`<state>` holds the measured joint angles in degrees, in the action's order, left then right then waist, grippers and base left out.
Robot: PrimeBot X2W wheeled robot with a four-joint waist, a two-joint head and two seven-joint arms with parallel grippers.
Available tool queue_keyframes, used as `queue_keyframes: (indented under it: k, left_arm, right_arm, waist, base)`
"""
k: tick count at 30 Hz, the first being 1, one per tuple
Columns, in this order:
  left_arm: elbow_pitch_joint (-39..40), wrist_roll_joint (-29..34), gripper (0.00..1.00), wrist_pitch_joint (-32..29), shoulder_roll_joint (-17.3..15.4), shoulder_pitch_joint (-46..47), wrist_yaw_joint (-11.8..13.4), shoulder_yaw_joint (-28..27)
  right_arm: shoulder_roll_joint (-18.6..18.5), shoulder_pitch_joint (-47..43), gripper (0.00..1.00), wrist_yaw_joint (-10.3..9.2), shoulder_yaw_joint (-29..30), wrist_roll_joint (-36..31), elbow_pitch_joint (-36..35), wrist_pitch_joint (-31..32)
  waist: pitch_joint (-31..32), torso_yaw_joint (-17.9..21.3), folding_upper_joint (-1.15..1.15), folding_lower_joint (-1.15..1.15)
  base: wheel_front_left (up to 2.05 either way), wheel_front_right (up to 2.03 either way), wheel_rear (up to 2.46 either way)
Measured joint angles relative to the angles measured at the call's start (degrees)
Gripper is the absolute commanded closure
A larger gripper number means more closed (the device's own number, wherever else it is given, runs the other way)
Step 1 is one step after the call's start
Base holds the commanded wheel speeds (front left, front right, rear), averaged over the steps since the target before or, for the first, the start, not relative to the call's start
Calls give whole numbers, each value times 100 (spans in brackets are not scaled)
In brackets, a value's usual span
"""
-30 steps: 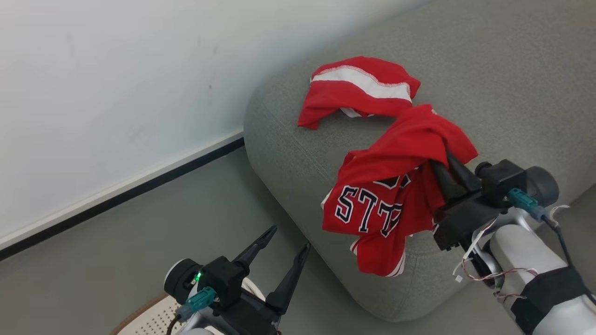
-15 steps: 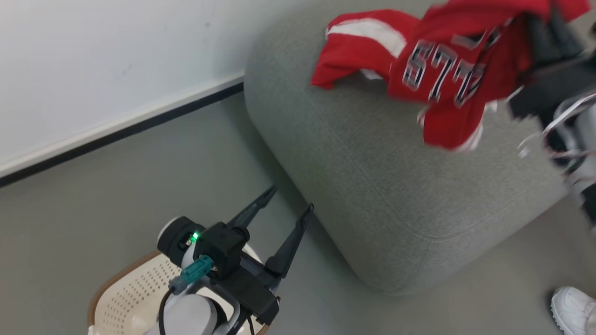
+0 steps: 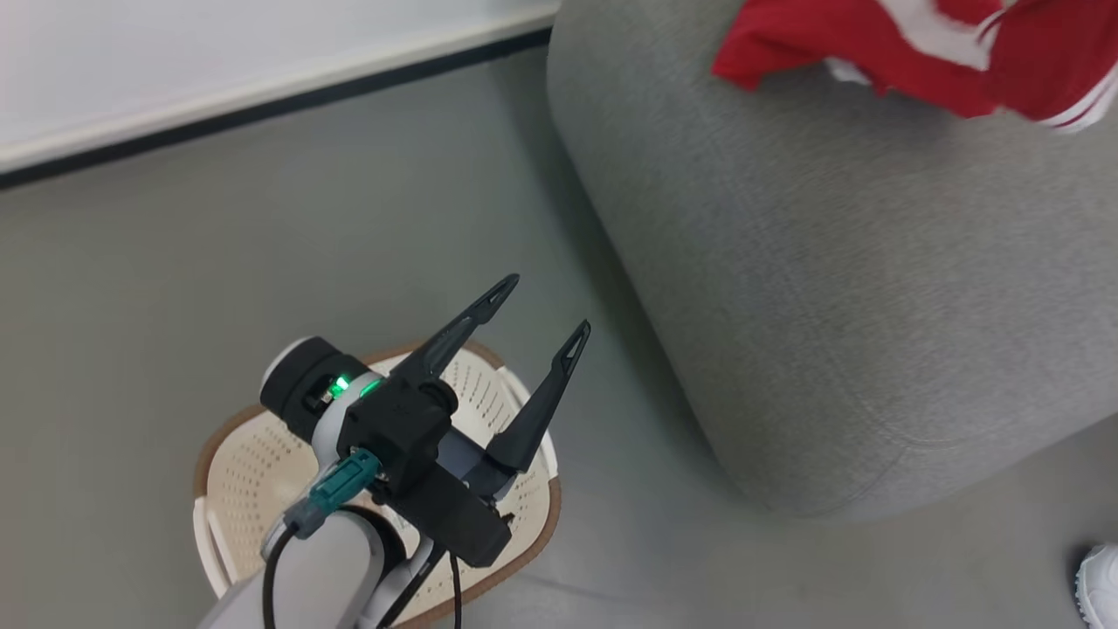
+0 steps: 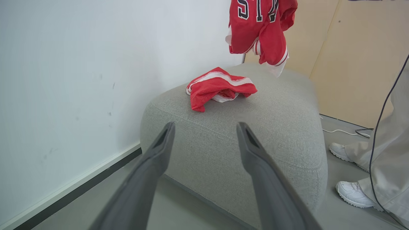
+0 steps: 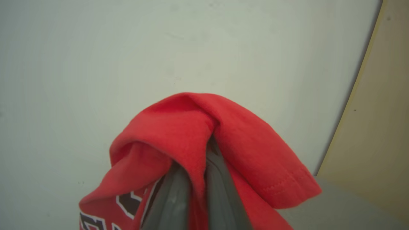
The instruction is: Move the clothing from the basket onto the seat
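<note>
The rounded near corner of the grey sofa [image 3: 830,262] is seen at the right of the head view, with bare grey floor [image 3: 218,245] open to its left as far as the dark skirting strip [image 3: 262,109] along the upper edge. The basket [image 3: 249,463] is placed on the floor at the lower left, apart from the sofa's base, with a strip of floor between them. A white shoe [image 3: 1099,585] of a person is cut by the lower right corner. In the left wrist view the shoes and a pale trouser leg are found at the right edge, beside the sofa's side, and a cable [image 4: 338,131] is laid on the floor behind them.

The left claw [image 3: 548,304] is held spread wide above the basket's far rim, nothing being gripped or touched between its fingers.

The right claw [image 5: 195,179] is pressed together on a fold of the lettered jersey [image 4: 258,25], the red cloth being draped over both fingertips. In the left wrist view that jersey is seen hanging at the top centre, above the far part of the sofa; whether its lowest hem touches the cushion cannot be told. A striped red garment [image 4: 220,88] is left crumpled on the sofa top, near the wall-side edge.
</note>
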<state>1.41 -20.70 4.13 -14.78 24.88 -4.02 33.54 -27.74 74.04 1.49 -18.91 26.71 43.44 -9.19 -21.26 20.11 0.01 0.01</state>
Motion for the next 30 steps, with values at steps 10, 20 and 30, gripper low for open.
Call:
queue_keyframes:
  k: [10,20,30]
  left_arm:
    - [564,149,0,-241,-140,316,8,-24]
    - [758,319,0,-438,-194,571,49,-69]
    - [717,330,0,-487,-269,677,49,-113]
  right_arm:
    - [-158,295,100,-208,282,159,659,57]
    - [278,291,100,-349,241,243,1330,-25]
    - [503,273,100,-333,7,144,1870,-158]
  waist:
    - [-802,-388,0,0]
    - [-1563,-584,1,0]
    - [-1850,-622,0,-1]
  base:
    - [0,0,0]
    - [0,0,0]
    - [0,0,0]
